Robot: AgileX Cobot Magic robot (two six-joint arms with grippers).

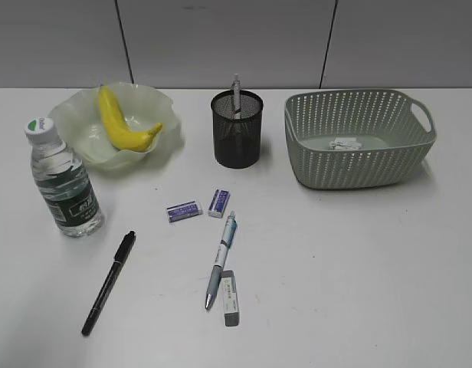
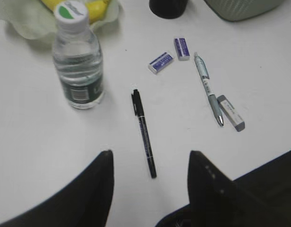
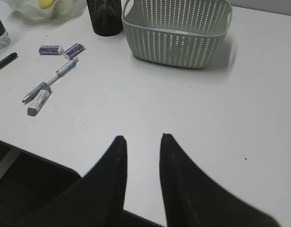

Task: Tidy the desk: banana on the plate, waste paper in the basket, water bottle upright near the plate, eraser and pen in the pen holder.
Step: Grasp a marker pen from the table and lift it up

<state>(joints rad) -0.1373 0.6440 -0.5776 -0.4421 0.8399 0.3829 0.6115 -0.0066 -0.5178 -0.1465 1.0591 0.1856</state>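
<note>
Left wrist view: left hand (image 2: 149,163) open, hovering above black pen (image 2: 143,133).

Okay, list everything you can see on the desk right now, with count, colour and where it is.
banana: one, yellow, in the plate
plate: one, pale green, back left
water bottle: one, clear, green label, upright, front of plate
pen holder: one, black mesh, back centre, pen inside
basket: one, sage green, back right
waste paper: one, white, in basket
erasers: three, two purple-white mid-desk, one grey by blue-grey pen
black pen: one, front left
blue-grey pen: one, front centre
left gripper: open, above black pen
right gripper: open, empty
</note>
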